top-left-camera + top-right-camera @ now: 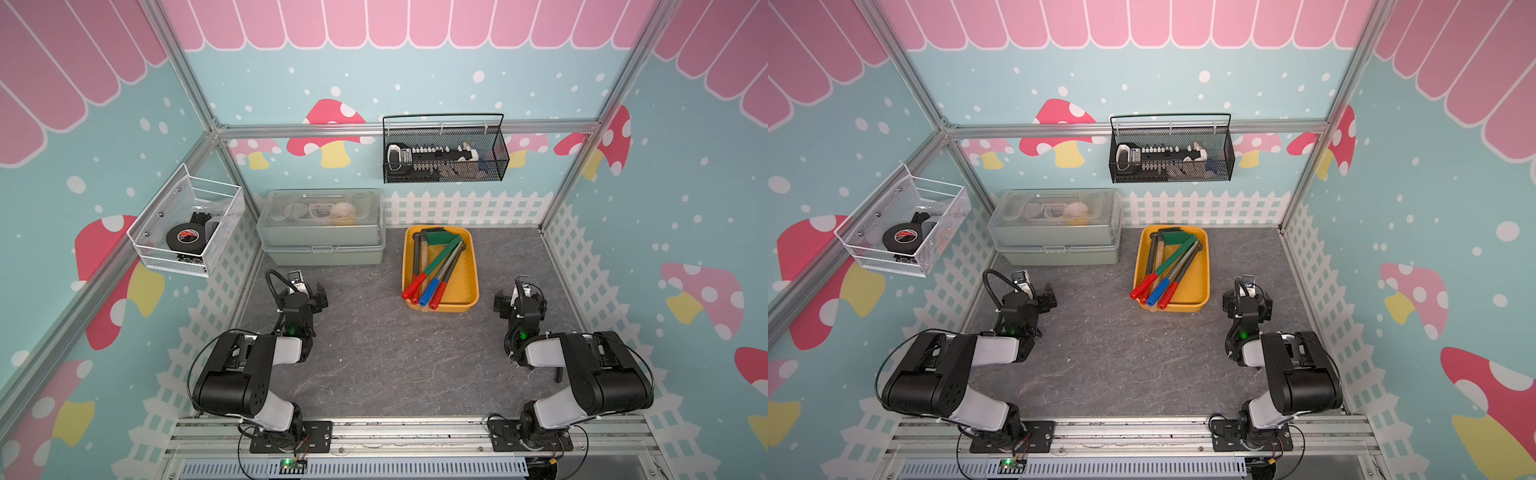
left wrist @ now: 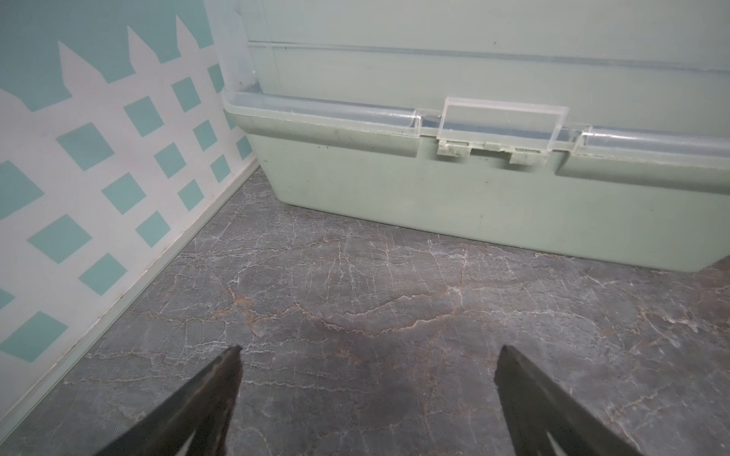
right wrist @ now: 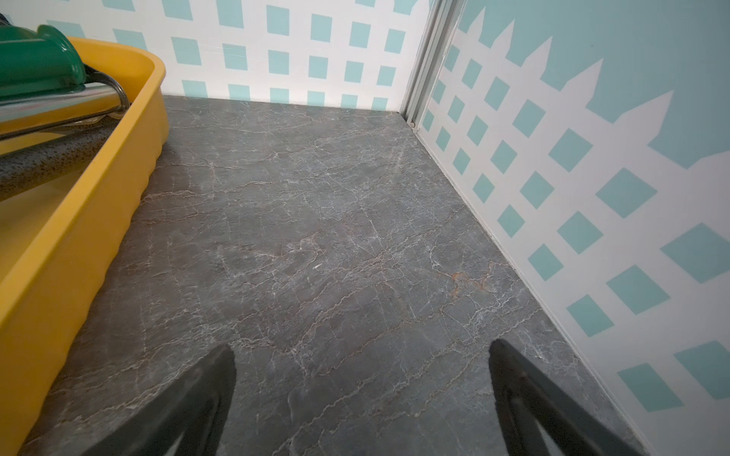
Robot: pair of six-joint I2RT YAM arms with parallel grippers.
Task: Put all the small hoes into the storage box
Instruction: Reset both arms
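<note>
Storage box: the yellow tray [image 1: 473, 272] sat on the grey worktop [image 1: 374, 357] toward the back, just right of the grey-green case and apart from it.
Storage box contents: a bundle of long-handled tools lay lengthwise in it. Their heads were at the far end under a green blade [image 1: 437, 240]. Three red grips [image 1: 437, 297] and one blue grip [image 1: 428, 289] reached the near rim and stuck out slightly over it.
Small hoe: every long-handled tool in view lay inside the storage box, except one whose dark handle end showed on the worktop beneath the right arm. From above I could not tell which one was the hoe.
Grey-green case: the case [image 1: 320, 249] stood at the back left with its clear lid down and the front latch [image 2: 501, 126] lowered. Pale rounded items showed dimly through the lid, too blurred to name.
Black wire basket: the basket [image 1: 496, 164] hung on the back rail and held a black-and-white bit set [image 1: 432, 156].
White mesh basket: the basket [image 1: 226, 232] hung on the left wall with a roll of black tape [image 1: 185, 237] lying in it among small dark parts.
Left end effector: the tool [image 2: 371, 351] was spread wide with nothing between its fingers. It hung low over bare worktop, facing the front of the case.
Right end effector: the tool [image 3: 363, 345] was likewise wide apart and held nothing. It was over bare worktop just right of the storage box, not touching it.
</note>
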